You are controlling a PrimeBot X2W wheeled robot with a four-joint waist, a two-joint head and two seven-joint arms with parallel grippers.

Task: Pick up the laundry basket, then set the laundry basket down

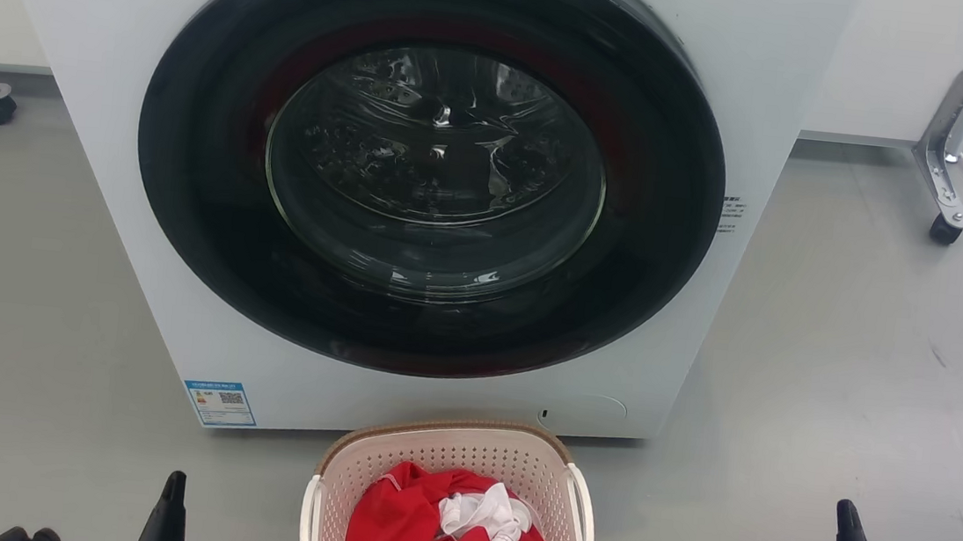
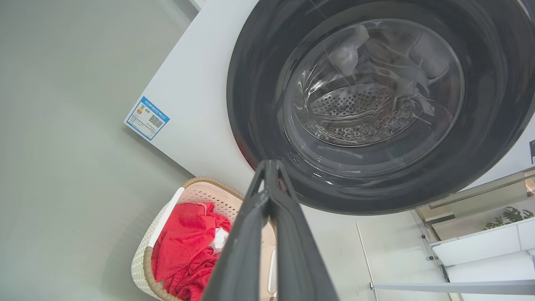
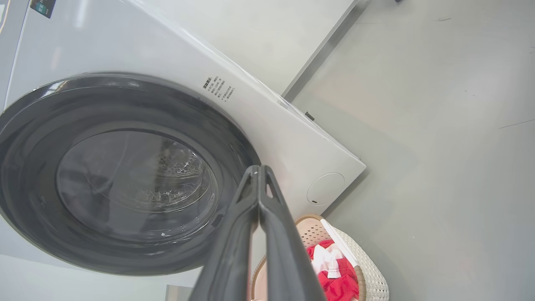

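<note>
The laundry basket (image 1: 447, 444) sits between the left gripper (image 1: 174, 493) and the right gripper (image 1: 849, 522) and runs off the head view's bottom edge, so its near end is cut away. Red and white clothes (image 1: 421, 530) heaped inside hide its floor. The same edge clips both grippers below their dark tips. Beyond the tips, the washing machine (image 1: 105, 49) loses its top to the upper edge. The print on its blue label (image 1: 219, 404) is too small to read. In each wrist view the gripper's own fingers (image 2: 246, 246) cover part of the basket behind them, and the bottom edge cuts off the rest.
</note>
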